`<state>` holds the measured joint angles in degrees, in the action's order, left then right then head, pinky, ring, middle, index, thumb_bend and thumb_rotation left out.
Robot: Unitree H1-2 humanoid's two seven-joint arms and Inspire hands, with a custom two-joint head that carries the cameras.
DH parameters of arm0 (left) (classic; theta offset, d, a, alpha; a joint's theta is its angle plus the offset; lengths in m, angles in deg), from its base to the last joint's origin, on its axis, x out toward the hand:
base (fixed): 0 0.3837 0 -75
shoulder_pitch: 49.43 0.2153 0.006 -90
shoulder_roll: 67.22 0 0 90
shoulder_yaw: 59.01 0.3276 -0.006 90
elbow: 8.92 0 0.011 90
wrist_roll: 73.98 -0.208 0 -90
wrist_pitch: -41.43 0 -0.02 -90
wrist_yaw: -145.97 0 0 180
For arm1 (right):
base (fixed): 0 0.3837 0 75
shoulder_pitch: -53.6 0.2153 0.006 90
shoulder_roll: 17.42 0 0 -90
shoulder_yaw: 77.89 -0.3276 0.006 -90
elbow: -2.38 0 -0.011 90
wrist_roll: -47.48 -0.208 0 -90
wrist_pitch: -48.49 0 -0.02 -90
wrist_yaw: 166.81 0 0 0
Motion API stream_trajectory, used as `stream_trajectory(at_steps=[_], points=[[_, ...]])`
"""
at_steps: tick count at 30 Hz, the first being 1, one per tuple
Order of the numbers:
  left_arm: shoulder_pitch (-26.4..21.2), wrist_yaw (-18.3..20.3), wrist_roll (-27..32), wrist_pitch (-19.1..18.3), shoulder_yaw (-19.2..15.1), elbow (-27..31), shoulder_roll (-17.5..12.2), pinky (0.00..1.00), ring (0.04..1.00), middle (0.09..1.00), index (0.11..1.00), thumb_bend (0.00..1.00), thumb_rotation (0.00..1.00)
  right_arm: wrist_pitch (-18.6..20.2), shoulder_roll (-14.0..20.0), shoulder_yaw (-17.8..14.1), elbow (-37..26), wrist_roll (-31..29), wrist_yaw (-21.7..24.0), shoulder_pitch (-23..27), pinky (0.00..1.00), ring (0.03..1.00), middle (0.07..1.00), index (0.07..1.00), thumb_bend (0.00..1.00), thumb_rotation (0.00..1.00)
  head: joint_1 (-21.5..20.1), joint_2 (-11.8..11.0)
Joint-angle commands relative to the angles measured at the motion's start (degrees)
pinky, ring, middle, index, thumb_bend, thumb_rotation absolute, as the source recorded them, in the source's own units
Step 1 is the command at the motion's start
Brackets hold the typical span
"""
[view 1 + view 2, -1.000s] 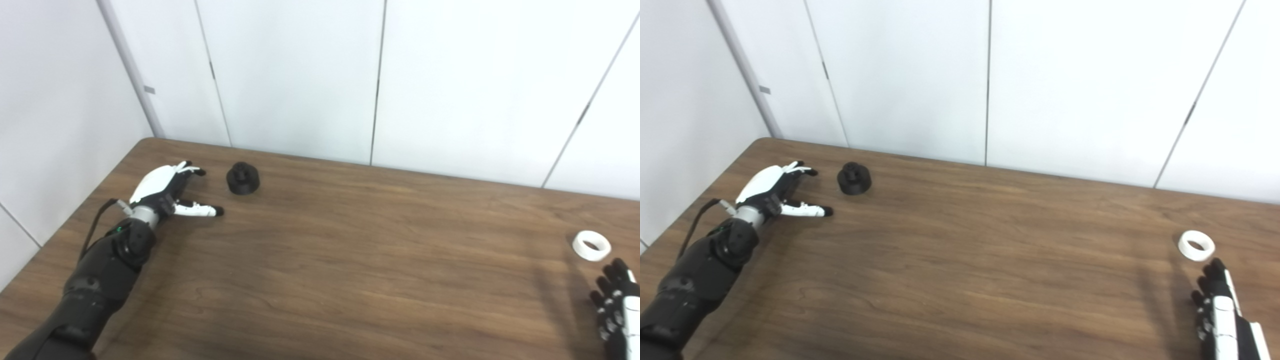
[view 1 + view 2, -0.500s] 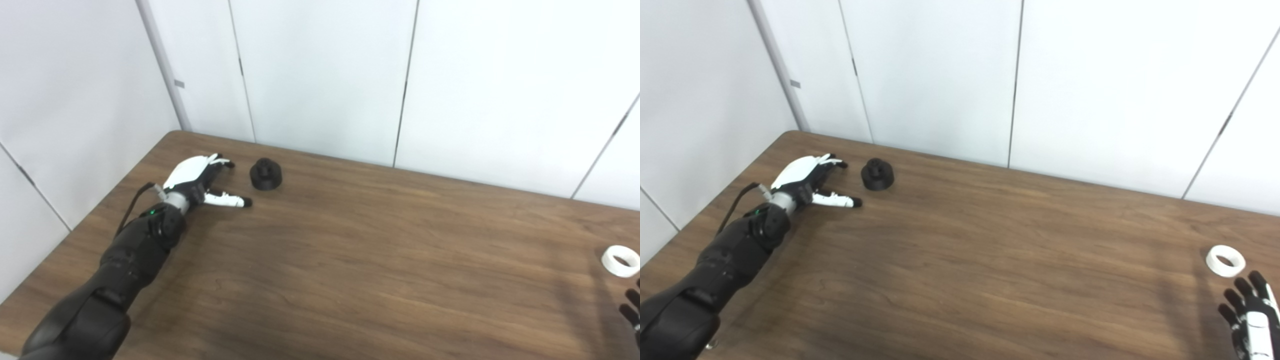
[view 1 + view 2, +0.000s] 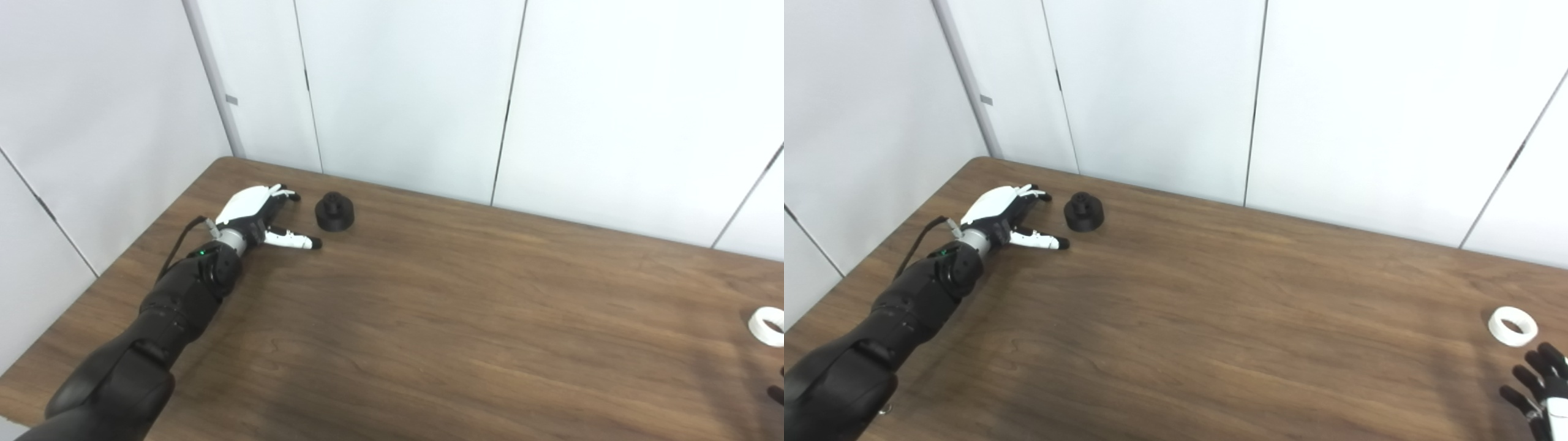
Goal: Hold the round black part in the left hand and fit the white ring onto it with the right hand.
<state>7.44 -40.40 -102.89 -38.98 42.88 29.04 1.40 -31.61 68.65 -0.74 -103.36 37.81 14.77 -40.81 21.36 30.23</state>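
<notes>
The round black part (image 3: 334,212) stands on the wooden table (image 3: 429,318) at the far left. My left hand (image 3: 260,212) lies just left of it, open, fingers and thumb spread toward it, a small gap between them. The white ring (image 3: 1512,326) lies flat at the table's right side; it shows cut off at the edge of the left eye view (image 3: 768,325). My right hand (image 3: 1537,386) is at the lower right corner, just below the ring, fingers spread and empty, not touching it.
White wall panels (image 3: 404,92) stand close behind the table's far edge and along its left side. The left arm (image 3: 153,324) lies along the table's left part. Bare tabletop spans between the part and the ring.
The camera has turned left, shifting the whole scene right. The left hand stays open beside the black part. The right hand stays below the ring, now mostly out of frame.
</notes>
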Motion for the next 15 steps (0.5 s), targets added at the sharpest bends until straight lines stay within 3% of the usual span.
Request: stream_trajectory(at_steps=[1, 5, 15], points=[[-2.5, 0.0, 0.2, 0.9, 0.5, -0.8, 0.4, 1.0, 1.0, 0.977, 0.846, 1.0, 0.46, -0.1, 0.2, 0.1, -2.8, 0.5, -0.4, 1.0, 0.77, 0.862, 0.886, 0.871, 0.44, 0.75, -0.2, 0.1], [-2.4, -0.2, 0.4, 2.0, 0.8, -0.4, 1.0, 1.0, 1.0, 0.972, 0.835, 0.99, 0.44, 1.2, -0.4, 0.4, -3.7, 0.8, -0.7, 0.9, 0.82, 0.882, 0.9, 0.886, 0.43, 0.76, -0.9, 0.2], [-2.3, -0.7, 0.7, 3.4, 1.6, 1.0, 2.7, 1.0, 1.0, 0.964, 0.819, 0.99, 0.4, 0.4, -0.6, 0.8, -3.4, 1.7, -0.7, 0.3, 0.89, 0.924, 0.936, 0.925, 0.45, 0.8, -1.8, 0.3]])
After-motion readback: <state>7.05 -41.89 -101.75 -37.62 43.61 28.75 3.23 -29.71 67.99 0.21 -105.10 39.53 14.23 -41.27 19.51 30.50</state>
